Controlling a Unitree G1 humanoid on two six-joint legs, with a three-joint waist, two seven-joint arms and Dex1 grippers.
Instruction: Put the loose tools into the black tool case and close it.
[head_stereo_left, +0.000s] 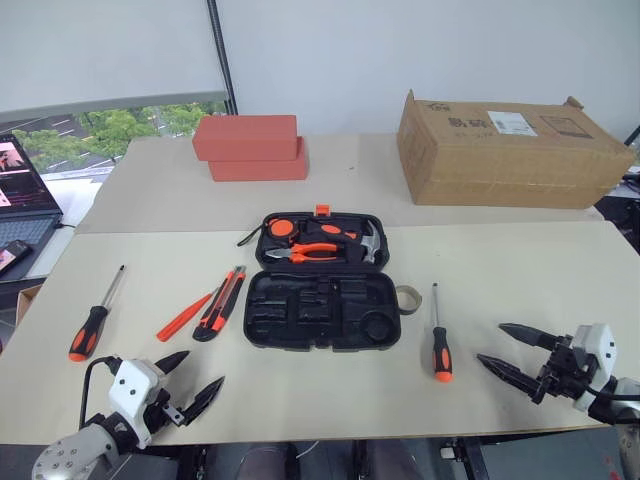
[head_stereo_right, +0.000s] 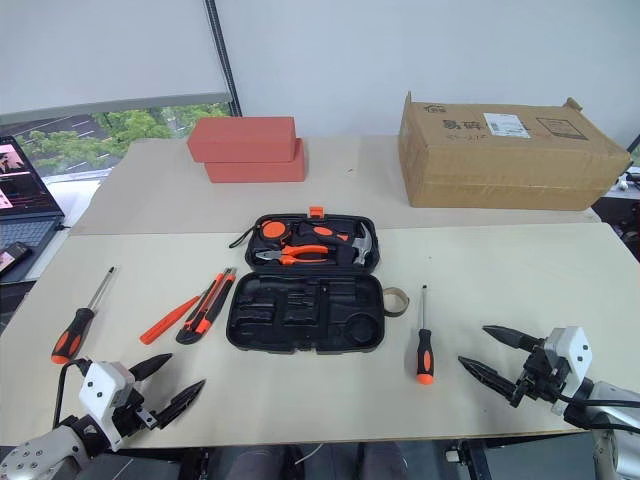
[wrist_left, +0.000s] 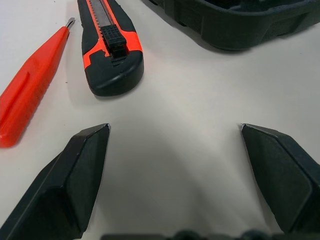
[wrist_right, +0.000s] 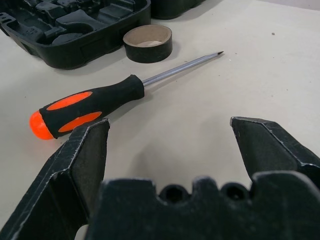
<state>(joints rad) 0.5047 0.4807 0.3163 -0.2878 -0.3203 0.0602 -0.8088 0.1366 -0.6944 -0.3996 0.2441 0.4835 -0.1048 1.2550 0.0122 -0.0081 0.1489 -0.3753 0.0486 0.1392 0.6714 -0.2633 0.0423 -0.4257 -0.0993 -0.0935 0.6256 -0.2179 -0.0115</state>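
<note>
The black tool case (head_stereo_left: 320, 312) lies open at the table's middle, pliers and a hammer in its far half. Left of it lie the utility knife (head_stereo_left: 221, 303), the thin orange strip tool (head_stereo_left: 184, 317) and one screwdriver (head_stereo_left: 94, 318). A second screwdriver (head_stereo_left: 438, 336) lies right of the case, and the small tape roll (head_stereo_left: 407, 298) touches the case's right side. My left gripper (head_stereo_left: 196, 380) hovers open near the front left edge, short of the knife (wrist_left: 111, 47). My right gripper (head_stereo_left: 512, 350) is open at the front right, beside the screwdriver (wrist_right: 95, 105).
Two stacked red-orange blocks (head_stereo_left: 250, 148) and a brown cardboard box (head_stereo_left: 510, 152) stand at the back of the table. A laptop (head_stereo_left: 20, 190) sits off the table's left side. Bare tabletop lies between my left gripper and the case.
</note>
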